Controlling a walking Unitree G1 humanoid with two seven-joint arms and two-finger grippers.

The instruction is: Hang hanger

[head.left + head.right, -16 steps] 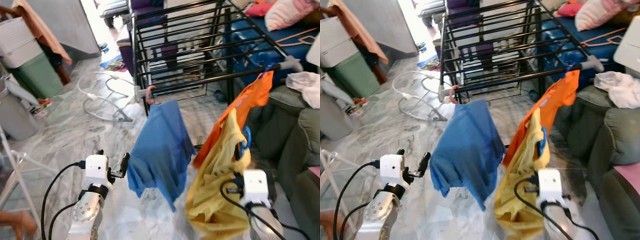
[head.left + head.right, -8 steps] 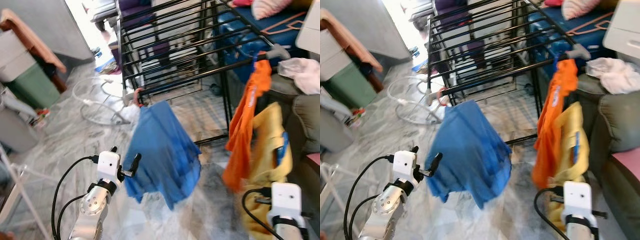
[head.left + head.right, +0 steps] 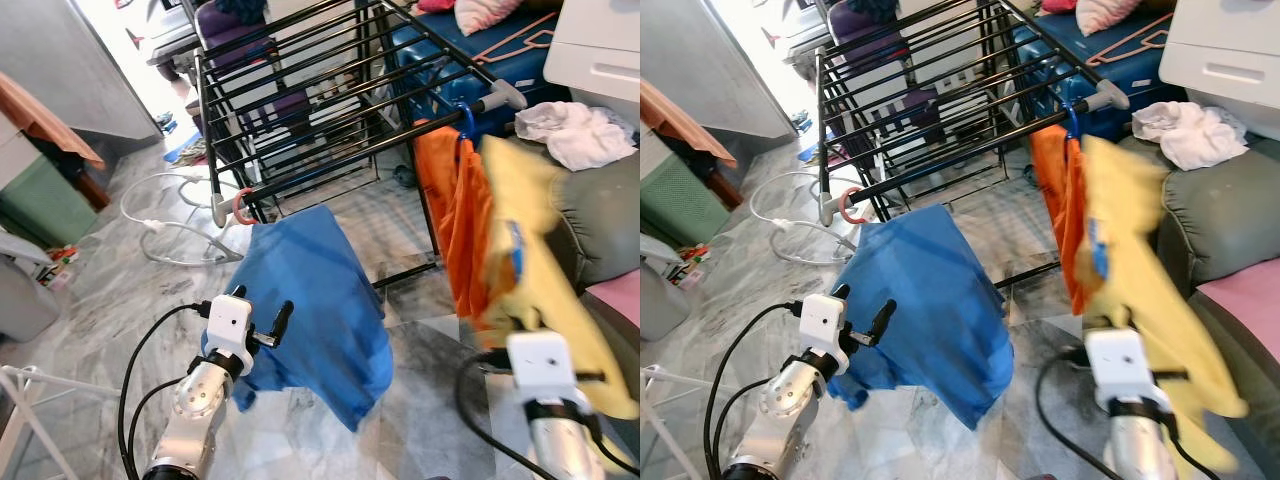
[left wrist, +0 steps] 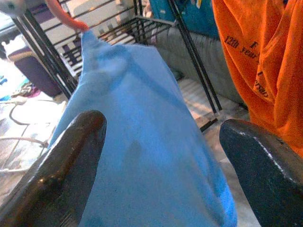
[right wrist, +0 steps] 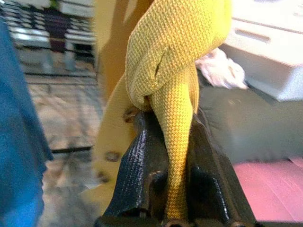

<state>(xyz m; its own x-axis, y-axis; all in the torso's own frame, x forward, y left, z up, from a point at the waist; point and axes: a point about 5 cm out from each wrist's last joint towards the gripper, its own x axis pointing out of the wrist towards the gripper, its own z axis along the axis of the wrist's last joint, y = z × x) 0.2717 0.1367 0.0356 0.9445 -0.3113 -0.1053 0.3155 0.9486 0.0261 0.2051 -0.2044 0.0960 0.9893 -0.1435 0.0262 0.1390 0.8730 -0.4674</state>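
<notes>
- At far left, a green bin (image 3: 40, 205) and a loose white cable (image 3: 165, 215) lay on the marble floor (image 3: 100, 290), well apart from the work.
- The left tool (image 3: 262, 325) hovered with its fingers spread and nothing between them, just beside the blue shirt (image 3: 320, 300), apparently free to steady the cloth.
- That blue shirt hung from a pink hanger hook (image 3: 243, 207) caught on the front rail of the black drying rack (image 3: 330, 90), at the rail's left end.
- An orange T-shirt (image 3: 462, 225) hung from a blue hanger hook (image 3: 464, 120) near the rail's right end, leaving open rail between the two garments.
- The right tool (image 5: 175, 156) was clenched on a twisted fold of the yellow shirt (image 3: 545, 260), lifting it beside the orange one; a blue hanger (image 3: 1098, 250) showed inside it, its hook not discernible, so the garment was judged not yet hung.
- At far right, a white cloth (image 3: 575, 130) rested on a grey sofa (image 3: 605, 215).
</notes>
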